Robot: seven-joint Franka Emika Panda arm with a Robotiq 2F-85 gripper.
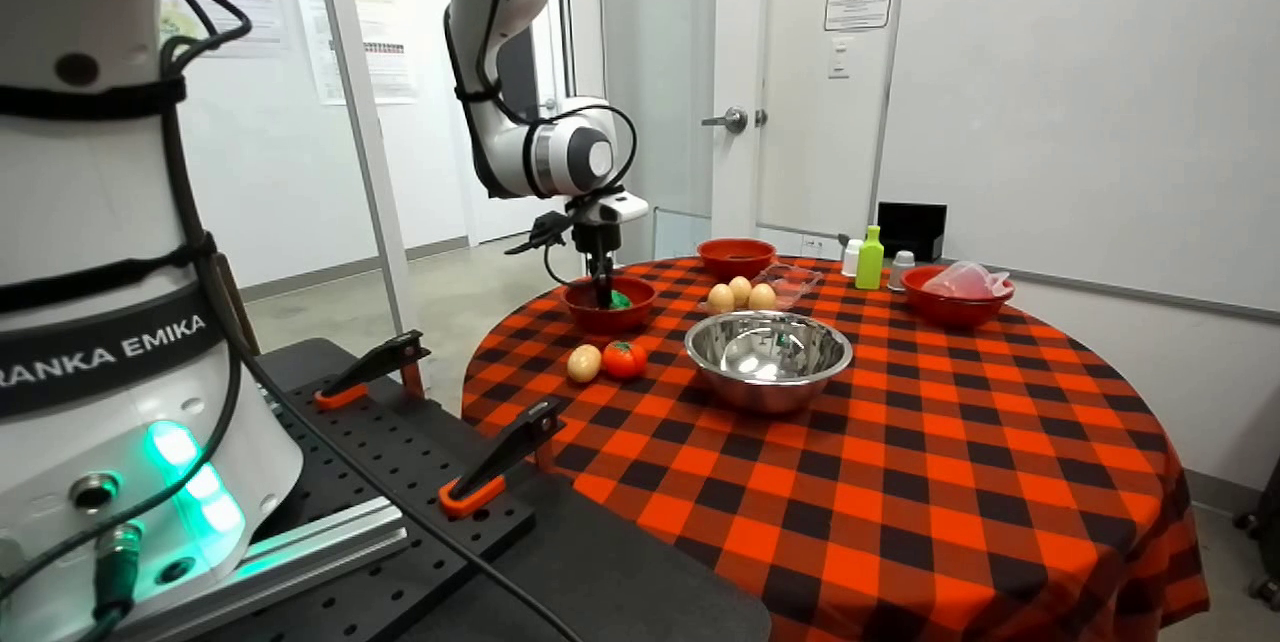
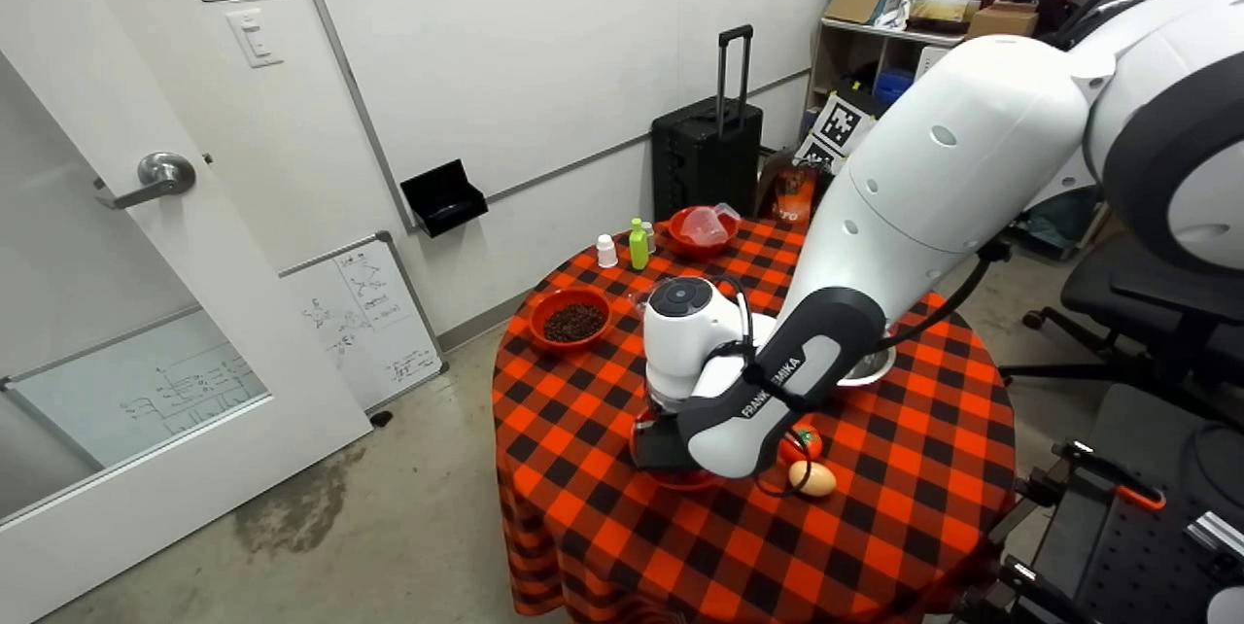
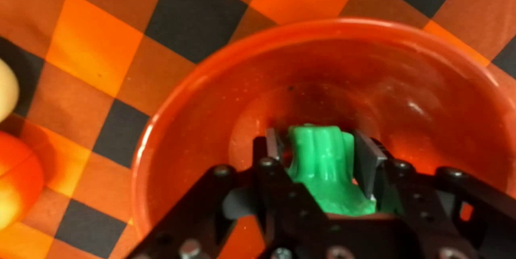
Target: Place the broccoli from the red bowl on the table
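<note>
I have the arm extended over the round worktop, which is covered by a red-and-black checked cloth. The forearm slopes down, the wrist is bent, and the gripper points straight down, its lower end inside a red bowl near the worktop's edge. From an exterior view, the arm hides much of that bowl from me.

The broccoli is in the bowl, between the jaws. My wrist view shows them standing part-way apart, with the broccoli between them: one pad looks close against the green, while a thin gap shows near the tip of the opposite one. I cannot tell whether they grip it, nor whether it rests on the bowl's floor.

Near the bowl, a tomato and an egg lie just beside each other on the cloth. A metal bowl stands further along, with three eggs close by.
</note>
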